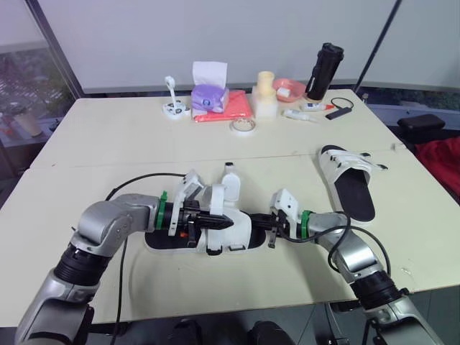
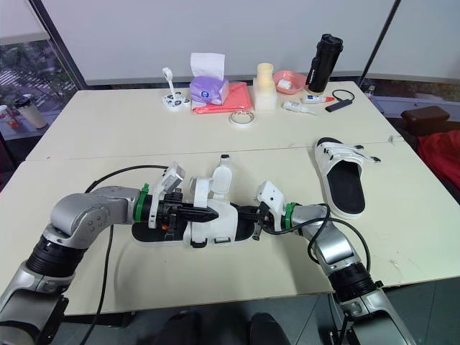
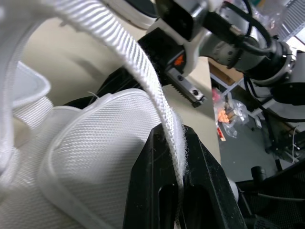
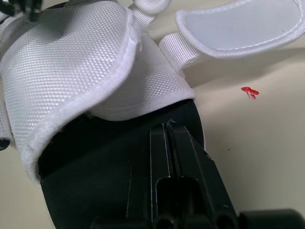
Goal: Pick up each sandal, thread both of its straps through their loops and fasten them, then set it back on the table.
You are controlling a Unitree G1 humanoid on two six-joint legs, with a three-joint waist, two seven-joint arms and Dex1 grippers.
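Behind the table (image 1: 108, 144) is a big pale wall. Far back on the table sit a purple tissue box (image 1: 210, 97), a roll of tape (image 1: 243, 126), a pink bowl (image 1: 290, 88) and a tall black bottle (image 1: 325, 70).

One white sandal (image 1: 243, 228) with a black sole lies flat at the near edge of the table, between the two arms. Its straps are not done up. One short strap (image 1: 230, 176) on its far side sticks up in the air, and a wide white flap (image 4: 238, 24) lies open on the table beside it.

The left gripper (image 1: 224, 221) reaches in from the left, over the middle of this sandal. Its two black fingers (image 3: 157, 162) are squeezed on a thin white woven strap (image 3: 143, 62). The fuzzy end of the strap sits right between the tips, and the rest of it runs up and away from them.

The right gripper (image 1: 253, 219) comes in from the right, at the other end of the same sandal. Its fingers (image 4: 183, 143) are pressed together with no gap. They point in under the white top, over the black sole. I cannot tell if they touch the sole. A small red mark (image 4: 249, 92) is on the table close by.

The other sandal (image 1: 338, 169) lies flat by itself farther right and farther back, well apart from both grippers.
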